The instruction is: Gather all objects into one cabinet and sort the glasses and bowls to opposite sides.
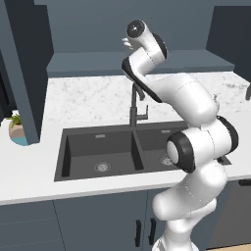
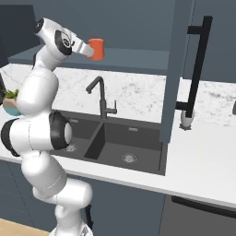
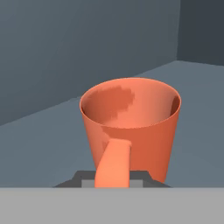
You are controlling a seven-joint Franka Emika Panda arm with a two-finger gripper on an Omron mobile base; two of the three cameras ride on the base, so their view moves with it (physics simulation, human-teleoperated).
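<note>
The orange cup (image 2: 97, 49) is held in the gripper (image 2: 91, 50), the jaws closed on its wall near the rim — in the hand view the handle is seen running up the cup's (image 3: 131, 127) near side at 6 o'clock. The cup is carried upright, mouth up, presumably so that it can be set straight down on its base. In the right base view it hangs at about 11 o'clock, level with the cabinet (image 2: 138, 57) shelf and just in front of it, well above the sink (image 2: 115, 147) and the faucet (image 2: 102, 99). In the hand view the flat slate shelf (image 3: 52, 131) lies under and behind the cup, with the back wall beyond and a side panel at 1 o'clock. Whether the base touches the shelf cannot be told. By this reading, the cup is being brought in for placing — a side has yet to be chosen for the glasses.
</note>
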